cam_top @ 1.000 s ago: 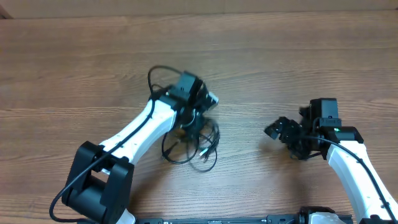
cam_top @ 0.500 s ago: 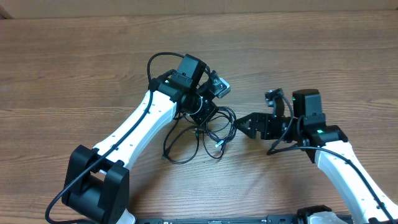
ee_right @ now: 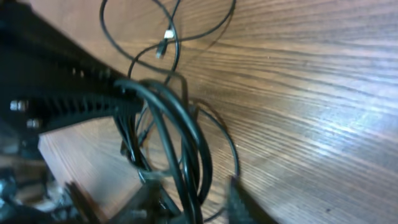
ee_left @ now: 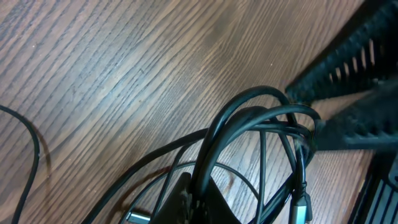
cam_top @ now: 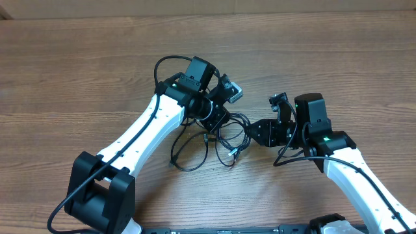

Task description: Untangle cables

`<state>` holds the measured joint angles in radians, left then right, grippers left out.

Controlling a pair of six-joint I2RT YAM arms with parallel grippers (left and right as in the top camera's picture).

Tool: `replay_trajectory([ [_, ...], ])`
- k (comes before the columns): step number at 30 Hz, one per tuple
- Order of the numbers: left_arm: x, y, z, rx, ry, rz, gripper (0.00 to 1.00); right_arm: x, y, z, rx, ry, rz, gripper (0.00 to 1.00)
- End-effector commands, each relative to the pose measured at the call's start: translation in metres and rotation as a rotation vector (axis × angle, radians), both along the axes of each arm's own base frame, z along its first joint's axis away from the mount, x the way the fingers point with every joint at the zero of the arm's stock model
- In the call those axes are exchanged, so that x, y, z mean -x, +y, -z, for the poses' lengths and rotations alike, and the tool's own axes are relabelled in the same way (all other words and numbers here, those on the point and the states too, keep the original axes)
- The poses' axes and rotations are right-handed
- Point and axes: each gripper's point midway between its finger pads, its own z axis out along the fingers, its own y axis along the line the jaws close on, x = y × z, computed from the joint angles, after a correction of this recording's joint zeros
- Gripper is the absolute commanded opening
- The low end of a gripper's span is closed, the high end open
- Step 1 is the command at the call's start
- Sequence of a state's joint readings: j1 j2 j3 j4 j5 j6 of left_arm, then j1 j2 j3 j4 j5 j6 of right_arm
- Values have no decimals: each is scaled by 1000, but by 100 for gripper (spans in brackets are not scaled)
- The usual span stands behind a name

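Clamping the cables (ee_right: 180,134) in the shut left pincer (cam_top: 214,120), likely so the right pincer (cam_top: 250,132) alongside can tug a loop; its grip's unclear.

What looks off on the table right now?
Only the cables: they lie in one knotted bunch of overlapping loops, pinched in the left gripper, with the right gripper at the bunch's edge. No visible damage or spill.

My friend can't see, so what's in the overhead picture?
Two white-and-black robot arms meet at a tangle of thin black cables on a wooden table. The left gripper pinches it; the right gripper reaches its other side.
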<state>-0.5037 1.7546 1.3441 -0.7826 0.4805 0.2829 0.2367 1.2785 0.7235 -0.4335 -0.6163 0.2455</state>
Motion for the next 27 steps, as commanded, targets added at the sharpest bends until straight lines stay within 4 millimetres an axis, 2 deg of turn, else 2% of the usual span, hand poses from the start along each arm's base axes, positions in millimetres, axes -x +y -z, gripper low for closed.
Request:
replay_trajectory([
  [1, -1, -8, -12, 52, -4, 3, 4, -5, 1, -9, 5, -32, 1, 13],
  [4, -2, -8, -13, 53, -6, 3, 4, -1, 0, -5, 12, -4, 0, 4],
  [6, -2, -8, -13, 54, -6, 3, 6, 2, -1, -3, 16, 14, 0, 4],
  [9, -2, -9, -13, 55, -9, 3, 18, 6, -2, -1, 22, 31, -3, 4],
  [18, -5, -10, -14, 62, -23, 4, 22, 10, 5, -6, -21, 26, -43, 4],
  [24, -6, -9, -13, 55, -26, 2, 40, 12, 8, -9, -35, 16, -71, 4],
  [27, -6, -9, -10, 49, -27, 13, 39, 14, 10, -9, -44, 21, -83, 4],
])
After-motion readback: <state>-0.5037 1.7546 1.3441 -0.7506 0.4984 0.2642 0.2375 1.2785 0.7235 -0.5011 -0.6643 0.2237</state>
